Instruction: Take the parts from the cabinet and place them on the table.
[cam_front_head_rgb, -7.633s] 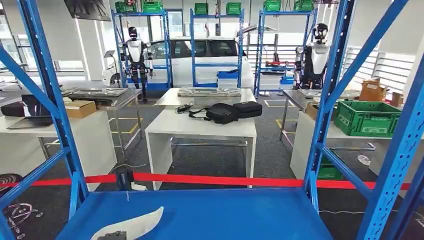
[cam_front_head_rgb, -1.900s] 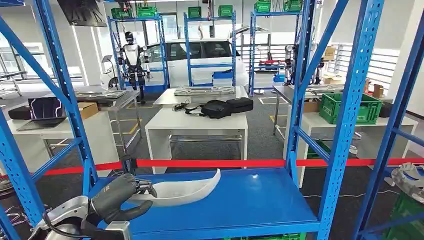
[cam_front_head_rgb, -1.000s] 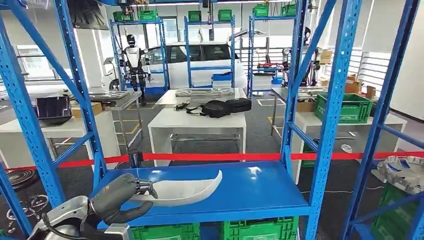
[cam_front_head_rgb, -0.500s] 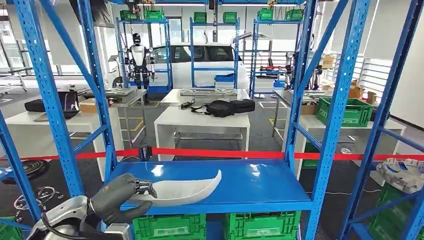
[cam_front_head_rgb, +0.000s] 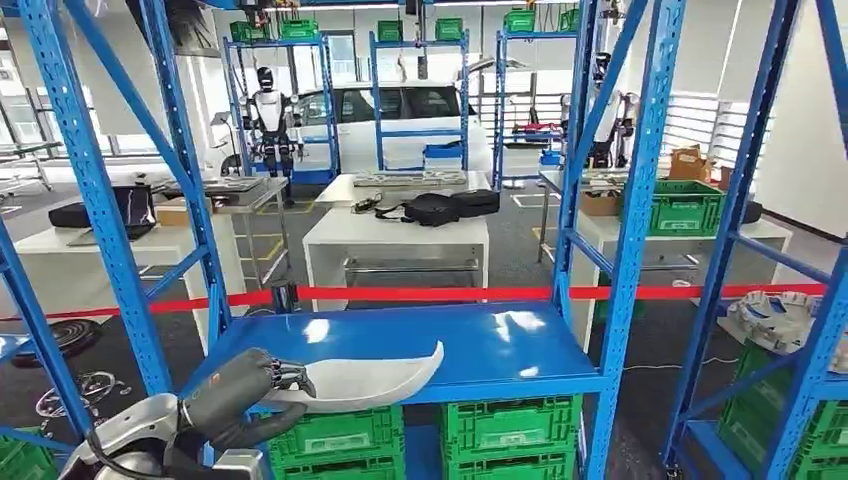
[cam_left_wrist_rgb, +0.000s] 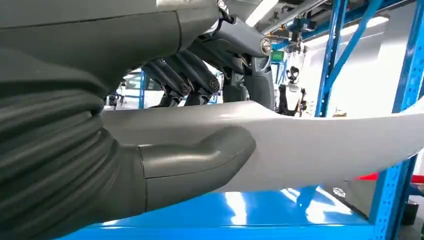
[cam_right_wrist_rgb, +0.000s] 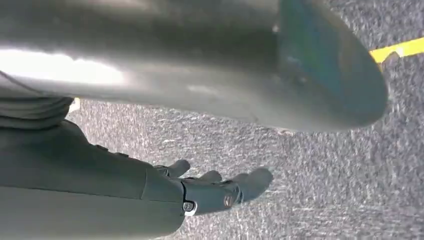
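Part: we carry a long, curved white plastic panel (cam_front_head_rgb: 365, 384) that tapers to an upturned tip; it hangs in the air in front of the blue metal cabinet shelf (cam_front_head_rgb: 480, 350), clear of its surface as far as we can judge.
Handling: we judge it light and fairly stiff, a thin moulded shell. Its glossy skin looks slippery, and the long free end could swing or droop, since we hold it at one end alone.
Where to hold: the broad end, where we have it now, gives the widest faces to press on; a hold nearer the middle would balance it better.
Left hand: our left hand (cam_front_head_rgb: 240, 395) clamps the panel's broad end, the thick grey thumb (cam_left_wrist_rgb: 200, 157) pressed flat on one face and the dark fingers (cam_left_wrist_rgb: 185, 70) curled over the opposite edge.
Right hand: our right hand (cam_right_wrist_rgb: 220, 190) hangs low over the grey speckled floor (cam_right_wrist_rgb: 325, 190), fingers loosely apart and holding nothing.
Risk: the blue uprights (cam_front_head_rgb: 640, 200) stand close, so the tip could catch one as we turn away.
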